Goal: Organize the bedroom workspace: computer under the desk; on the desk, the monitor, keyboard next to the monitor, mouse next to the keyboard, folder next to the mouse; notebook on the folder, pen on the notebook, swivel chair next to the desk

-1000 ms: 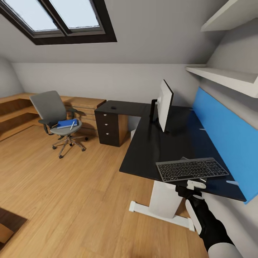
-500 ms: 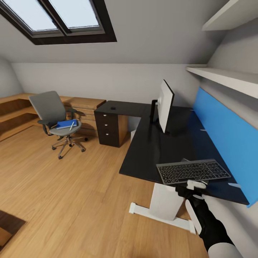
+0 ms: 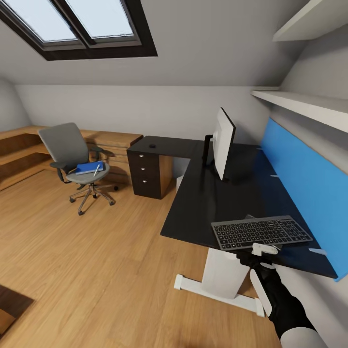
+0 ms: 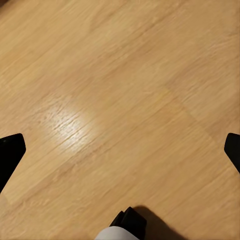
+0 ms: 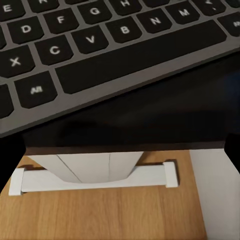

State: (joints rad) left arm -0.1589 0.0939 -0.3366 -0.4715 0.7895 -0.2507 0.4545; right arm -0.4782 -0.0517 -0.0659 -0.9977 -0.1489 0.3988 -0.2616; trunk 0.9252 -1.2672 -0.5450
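The keyboard [image 3: 261,232] lies at the desk's [image 3: 212,203] near edge, with the right hand [image 3: 263,251] open just in front of it, while the left hand's [image 4: 120,150] fingers are spread.

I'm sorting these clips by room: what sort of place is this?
Probably an attic home office or study: a skylight sits in the sloped ceiling, a black desk carries a monitor and keyboard, and a chair stands on the wooden floor.

Skylight window [image 3: 82,24], white wall shelves [image 3: 309,104], wooden floor [image 3: 96,270].
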